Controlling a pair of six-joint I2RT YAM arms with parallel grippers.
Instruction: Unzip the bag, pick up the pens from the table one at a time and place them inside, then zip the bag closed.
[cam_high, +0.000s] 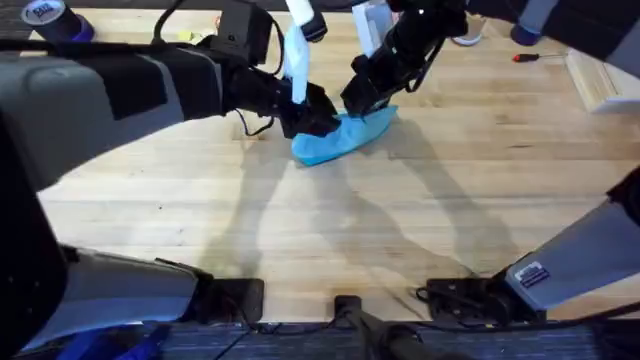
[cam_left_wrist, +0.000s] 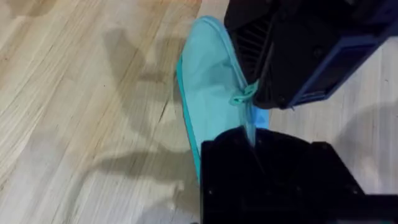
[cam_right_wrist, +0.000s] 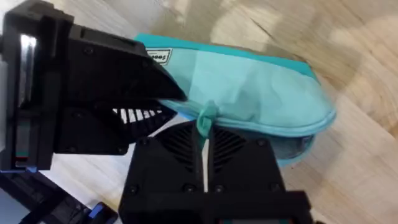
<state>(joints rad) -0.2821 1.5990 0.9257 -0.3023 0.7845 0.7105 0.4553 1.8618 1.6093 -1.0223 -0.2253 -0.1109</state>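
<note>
Overhead, the left gripper (cam_high: 305, 118) is seen at the left end of the bag (cam_high: 345, 136), which is held up above the table (cam_high: 330, 230) beyond its middle. To the right, the right gripper (cam_high: 362, 100) is pressed against the bag's upper edge. On the right wrist view, the teal pull (cam_right_wrist: 206, 116) is pinched between narrow black fingers (cam_right_wrist: 174, 162). The bag's edge is held by the left fingers. A red-handled screwdriver (cam_high: 528, 57) is seen far right.

Overhead looking down, both wrist views close, seemingly sharing bag (cam_high: 345, 136)
</note>
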